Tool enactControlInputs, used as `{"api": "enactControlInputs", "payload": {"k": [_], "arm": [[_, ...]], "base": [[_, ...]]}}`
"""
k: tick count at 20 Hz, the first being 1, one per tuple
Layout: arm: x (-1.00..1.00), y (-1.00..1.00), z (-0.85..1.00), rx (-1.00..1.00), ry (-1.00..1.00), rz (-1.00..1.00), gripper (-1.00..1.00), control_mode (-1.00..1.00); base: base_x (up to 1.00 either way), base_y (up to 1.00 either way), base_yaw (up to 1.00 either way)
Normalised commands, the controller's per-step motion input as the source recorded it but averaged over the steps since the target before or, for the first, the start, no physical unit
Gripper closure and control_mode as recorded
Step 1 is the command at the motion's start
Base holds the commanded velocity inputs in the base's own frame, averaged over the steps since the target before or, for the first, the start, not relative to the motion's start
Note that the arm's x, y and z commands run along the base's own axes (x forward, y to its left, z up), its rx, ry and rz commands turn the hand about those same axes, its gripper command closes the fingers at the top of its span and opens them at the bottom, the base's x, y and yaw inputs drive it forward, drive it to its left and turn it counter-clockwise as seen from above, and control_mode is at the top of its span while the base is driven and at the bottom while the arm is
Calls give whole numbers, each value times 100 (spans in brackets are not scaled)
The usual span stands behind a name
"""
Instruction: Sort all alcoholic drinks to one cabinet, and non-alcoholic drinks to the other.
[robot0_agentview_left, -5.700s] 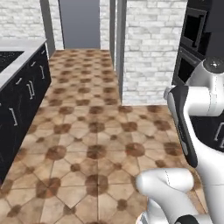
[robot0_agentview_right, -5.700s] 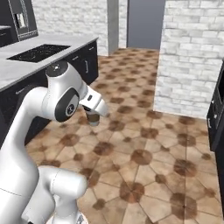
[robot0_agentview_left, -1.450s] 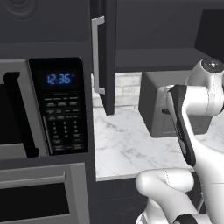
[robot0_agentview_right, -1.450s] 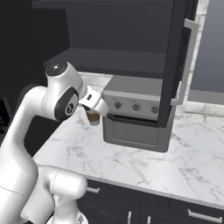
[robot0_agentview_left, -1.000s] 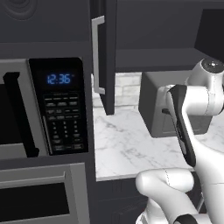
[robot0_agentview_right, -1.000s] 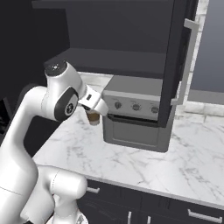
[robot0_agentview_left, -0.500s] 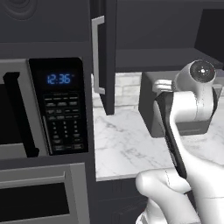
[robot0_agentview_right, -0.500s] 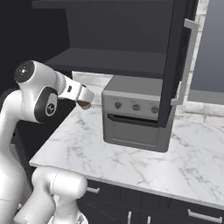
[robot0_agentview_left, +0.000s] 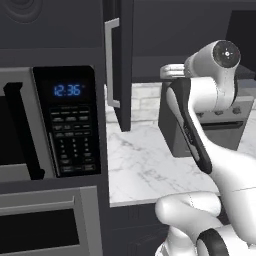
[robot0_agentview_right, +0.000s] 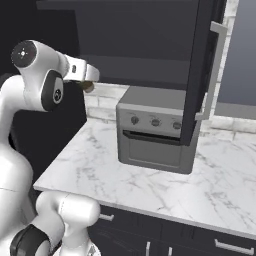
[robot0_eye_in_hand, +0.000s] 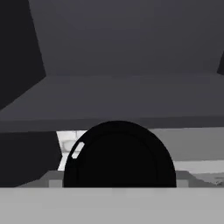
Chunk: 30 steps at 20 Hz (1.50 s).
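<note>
In the left base view, one black microwave (robot0_agentview_left: 55, 130) with a blue clock display sits at the left, beside one open black cabinet door (robot0_agentview_left: 123, 65) carrying a long silver bar handle (robot0_agentview_left: 111, 62). One white marble tabletop (robot0_agentview_left: 145, 165) runs to the right, holding one boxy grey toaster oven (robot0_agentview_left: 172, 135).

In the right base view, the gripper (robot0_agentview_right: 86, 80) is raised left of the toaster oven, near the open cabinet's dark shelf (robot0_agentview_right: 135, 65), its fingers clamped on one brown paper coffee cup (robot0_agentview_right: 88, 86). Pale brick lines the far wall.

In the hand view, the cup's round black lid (robot0_eye_in_hand: 119, 155) sits below the flat matte shelf.
</note>
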Motion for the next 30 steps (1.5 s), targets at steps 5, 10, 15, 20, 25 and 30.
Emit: {"api": "enactControlInputs", "payload": {"k": [5,10,15,20,25,30], "arm": [[31,18,40,-20,-16,3,100,-100],[53,10,1,-12,-3,5,100,-100],[54,1,7,0,3,8,100,-100],[53,0,0,0,13,6,100,-100],[45,2,0,0,10,4,100,-100],[38,0,-26,0,5,5,100,-100]], "base": [[0,0,0],[0,0,0],[0,0,0],[0,0,0],[0,0,0],[0,0,0]]}}
